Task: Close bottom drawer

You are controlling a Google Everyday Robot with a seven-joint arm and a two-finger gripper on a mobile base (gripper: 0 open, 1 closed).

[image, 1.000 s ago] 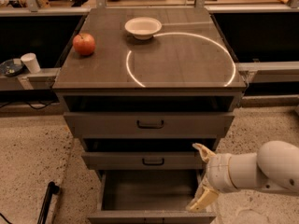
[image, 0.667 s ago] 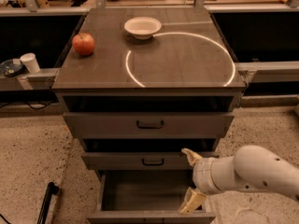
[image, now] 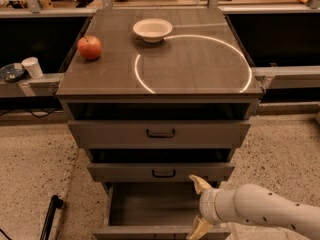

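Observation:
The bottom drawer (image: 150,209) of the grey-brown cabinet is pulled far out; I see its deep plain grey tray, and its front panel (image: 150,232) runs along the bottom edge of the view. My gripper (image: 198,206) is open, its two pale fingers (image: 198,184) spread one above the other over the right side of the tray, just behind the front panel. The white arm (image: 265,209) reaches in from the lower right.
The middle drawer (image: 161,172) and the top drawer (image: 159,133) are each partly open above. On the cabinet top (image: 200,59) lie a red apple (image: 89,47) and a white bowl (image: 152,29). A paper cup (image: 33,67) stands at left. A black rod (image: 50,216) lies on the floor.
My gripper and arm have moved down over the right part of the tray. The drawers have not moved.

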